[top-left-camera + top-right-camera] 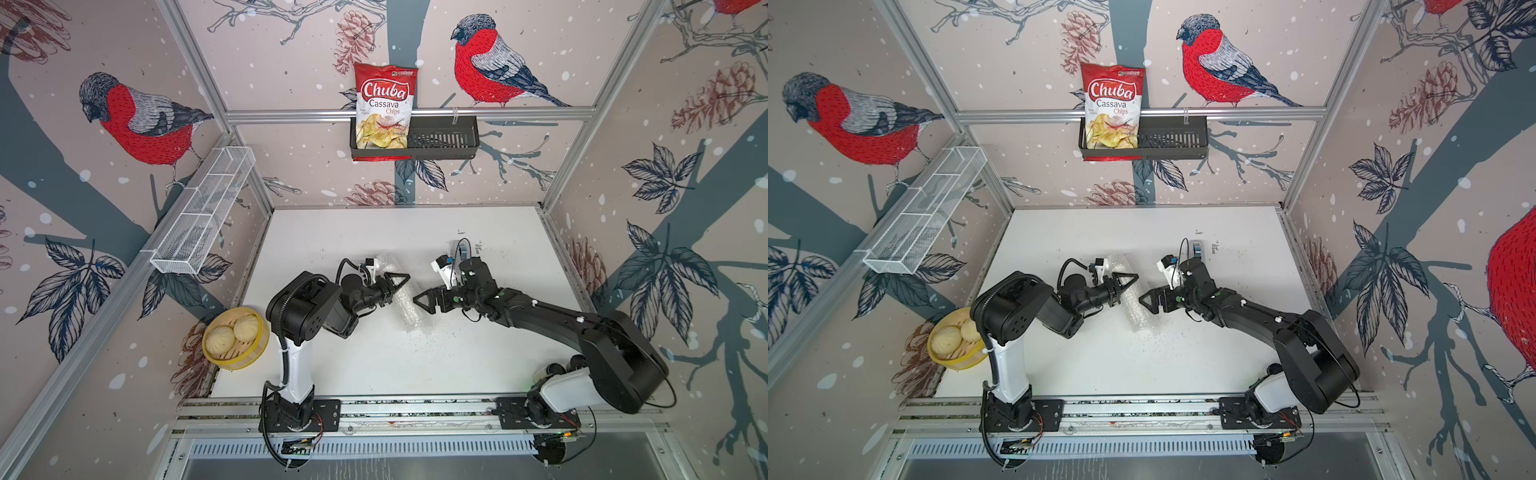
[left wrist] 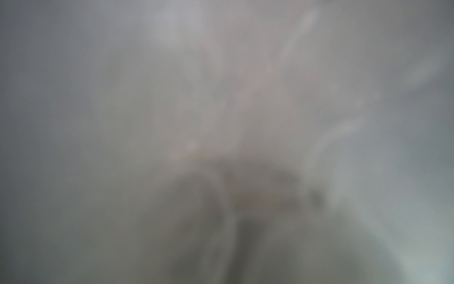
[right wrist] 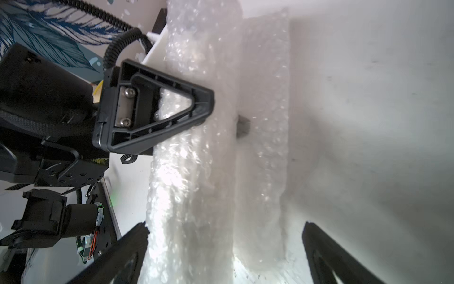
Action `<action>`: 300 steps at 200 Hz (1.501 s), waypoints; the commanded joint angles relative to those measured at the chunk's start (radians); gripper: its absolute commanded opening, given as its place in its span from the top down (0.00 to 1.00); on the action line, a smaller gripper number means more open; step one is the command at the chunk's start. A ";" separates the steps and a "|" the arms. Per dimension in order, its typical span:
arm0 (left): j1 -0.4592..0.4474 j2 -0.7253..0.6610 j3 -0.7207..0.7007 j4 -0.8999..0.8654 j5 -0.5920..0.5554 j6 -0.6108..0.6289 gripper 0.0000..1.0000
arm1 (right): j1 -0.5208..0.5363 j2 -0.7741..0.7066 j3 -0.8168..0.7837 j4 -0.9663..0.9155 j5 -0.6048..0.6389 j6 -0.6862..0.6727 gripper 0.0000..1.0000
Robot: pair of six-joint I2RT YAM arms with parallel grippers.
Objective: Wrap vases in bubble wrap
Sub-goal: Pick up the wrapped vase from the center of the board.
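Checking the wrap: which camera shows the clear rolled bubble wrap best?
Right wrist: the clear rolled bubble wrap fills the frame, sharp. Both top views show it small, partly under the left gripper. Left wrist: only grey blur.

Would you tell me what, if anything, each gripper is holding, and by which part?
The left gripper is shut on the rolled bubble wrap, pinching its side near mid-length; the right gripper is open, holding nothing.

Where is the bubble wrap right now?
In both top views the bubble wrap is held rolled up over the table between the grippers: the left gripper is shut on it, the open right gripper faces it.
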 commanded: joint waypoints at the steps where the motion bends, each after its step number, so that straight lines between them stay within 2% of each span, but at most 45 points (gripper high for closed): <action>1: 0.003 -0.003 0.010 0.070 0.034 -0.007 0.68 | -0.088 -0.027 -0.054 0.131 -0.120 0.088 0.03; 25: 0.002 -0.013 0.010 0.070 0.045 -0.010 0.69 | -0.161 0.027 -0.090 0.334 -0.249 0.216 0.18; 58: -0.005 -0.027 0.017 0.081 0.078 -0.018 0.70 | -0.169 0.157 -0.064 0.501 -0.300 0.325 0.35; 78: -0.009 -0.041 0.022 0.066 0.085 -0.017 0.70 | -0.153 0.223 -0.048 0.564 -0.317 0.357 0.35; 102: -0.012 -0.050 0.034 0.047 0.086 -0.014 0.70 | -0.110 0.271 -0.018 0.540 -0.307 0.321 0.26; 120: -0.019 -0.050 0.045 0.040 0.086 -0.014 0.70 | -0.078 0.295 0.003 0.513 -0.283 0.294 0.28; 138: -0.023 -0.047 0.054 0.034 0.089 -0.014 0.70 | -0.058 0.318 0.013 0.524 -0.278 0.296 0.42; 177: -0.024 -0.058 0.060 0.003 0.097 0.002 0.70 | -0.045 0.293 -0.002 0.518 -0.262 0.295 0.83; 210: -0.024 -0.068 0.063 -0.045 0.092 0.032 0.70 | -0.042 0.250 -0.023 0.493 -0.260 0.283 0.99; 226: -0.026 -0.067 0.065 -0.053 0.092 0.036 0.70 | -0.030 0.232 -0.019 0.467 -0.246 0.269 0.99; 244: -0.030 -0.063 0.071 -0.057 0.091 0.037 0.67 | -0.011 0.229 -0.002 0.441 -0.245 0.253 0.93; 263: -0.037 -0.062 0.076 -0.066 0.091 0.041 0.56 | 0.007 0.225 0.012 0.426 -0.240 0.246 0.83; 284: -0.038 -0.063 0.076 -0.076 0.089 0.046 0.41 | 0.031 0.204 0.026 0.386 -0.205 0.220 0.82; 300: -0.038 -0.068 0.076 -0.091 0.088 0.055 0.33 | 0.053 0.180 0.042 0.330 -0.161 0.180 0.83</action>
